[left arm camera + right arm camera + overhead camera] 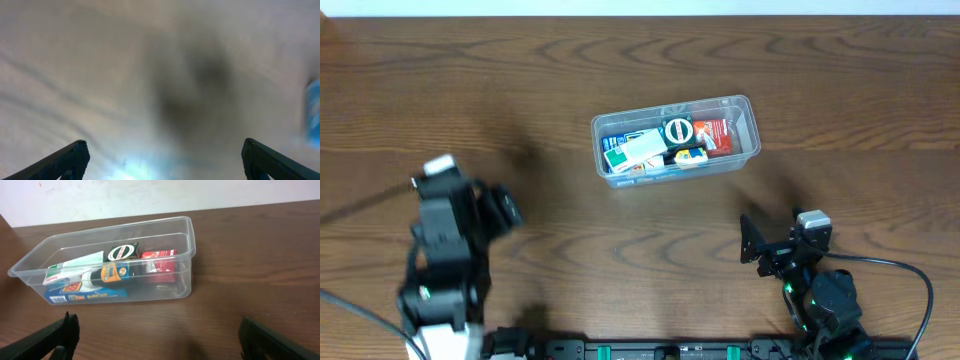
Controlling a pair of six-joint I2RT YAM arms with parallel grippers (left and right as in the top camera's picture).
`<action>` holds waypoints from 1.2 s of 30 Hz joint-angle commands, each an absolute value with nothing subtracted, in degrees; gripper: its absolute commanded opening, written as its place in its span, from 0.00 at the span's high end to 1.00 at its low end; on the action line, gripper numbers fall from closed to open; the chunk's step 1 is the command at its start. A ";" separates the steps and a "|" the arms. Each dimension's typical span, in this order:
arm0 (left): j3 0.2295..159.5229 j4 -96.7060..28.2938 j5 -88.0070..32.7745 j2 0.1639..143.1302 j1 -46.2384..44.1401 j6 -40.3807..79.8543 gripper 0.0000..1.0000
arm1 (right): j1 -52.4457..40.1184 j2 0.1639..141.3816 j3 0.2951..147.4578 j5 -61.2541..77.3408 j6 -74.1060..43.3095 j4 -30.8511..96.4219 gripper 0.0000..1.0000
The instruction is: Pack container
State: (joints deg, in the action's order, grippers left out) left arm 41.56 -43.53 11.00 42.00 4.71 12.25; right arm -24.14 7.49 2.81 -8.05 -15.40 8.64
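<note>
Holding blue box [87,296], red box [162,265], dark bottle [112,273]: clear container [188,242].

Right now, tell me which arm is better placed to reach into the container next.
Probably the right. The right gripper is open and faces the container squarely, close by. The left gripper sits farther off; its wrist view is a blur.

Dark brown wood-grain bench [620,60], clear rectangular container [756,128] standing directly on it, rim up, just off centre toward 1 o'clock, long axis running roughly 9 to 3 o'clock
</note>
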 commanded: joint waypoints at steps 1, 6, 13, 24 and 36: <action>32.71 -42.41 12.29 34.09 4.75 12.99 0.02 | -24.40 7.40 2.55 -8.91 -14.50 8.56 0.01; 20.51 -28.14 9.80 22.79 4.75 12.99 0.02 | -24.40 7.40 2.55 -8.91 -14.50 8.58 0.01; 7.40 -5.26 3.27 13.45 4.75 12.99 0.02 | -24.40 7.40 2.55 -8.91 -14.50 8.56 0.01; 0.23 -4.03 1.06 5.41 4.75 12.53 0.02 | -24.40 7.40 2.57 -8.91 -14.50 8.58 0.01; 0.23 -4.03 1.04 0.10 5.19 12.58 0.02 | -24.40 7.40 2.55 -8.91 -14.50 8.58 0.01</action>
